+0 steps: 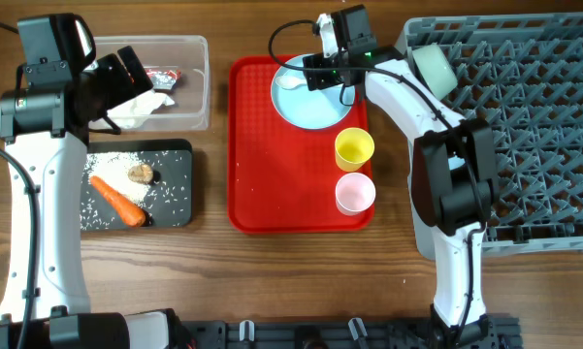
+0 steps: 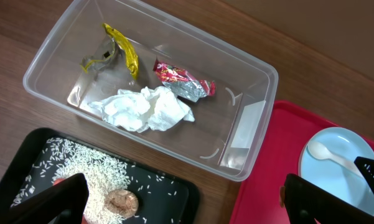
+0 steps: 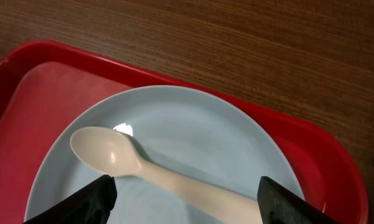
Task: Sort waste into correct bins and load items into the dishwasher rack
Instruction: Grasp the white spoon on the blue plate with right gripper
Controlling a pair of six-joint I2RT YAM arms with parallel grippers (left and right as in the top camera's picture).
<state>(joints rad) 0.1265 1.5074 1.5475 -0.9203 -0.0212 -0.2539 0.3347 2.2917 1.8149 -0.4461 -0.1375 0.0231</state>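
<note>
My left gripper [image 1: 126, 73] [image 2: 187, 205] is open and empty above the clear tub [image 1: 206, 87] [image 2: 261, 68], which holds the tissue [image 2: 143, 109], wrapper [image 2: 183, 81] and yellow scrap [image 2: 126, 53]. The black tray [image 1: 179, 155] holds rice [image 1: 170, 189], the carrot [image 1: 116, 201] and the brown lump [image 1: 140, 174]. My right gripper [image 1: 320, 70] [image 3: 187, 202] is open, its fingers either side of a white spoon [image 3: 112, 152] lying on the blue plate [image 1: 310, 102] [image 3: 193, 118]. The yellow cup [image 1: 354, 147] and pink cup [image 1: 355, 193] stand upright. One bowl [image 1: 434, 68] sits in the grey rack [image 1: 534, 126].
The plate and both cups are on a flat red tray [image 1: 272, 184] in the middle. The rack fills the right side, close beside the right arm. Bare wooden table lies between the black tray and the red tray.
</note>
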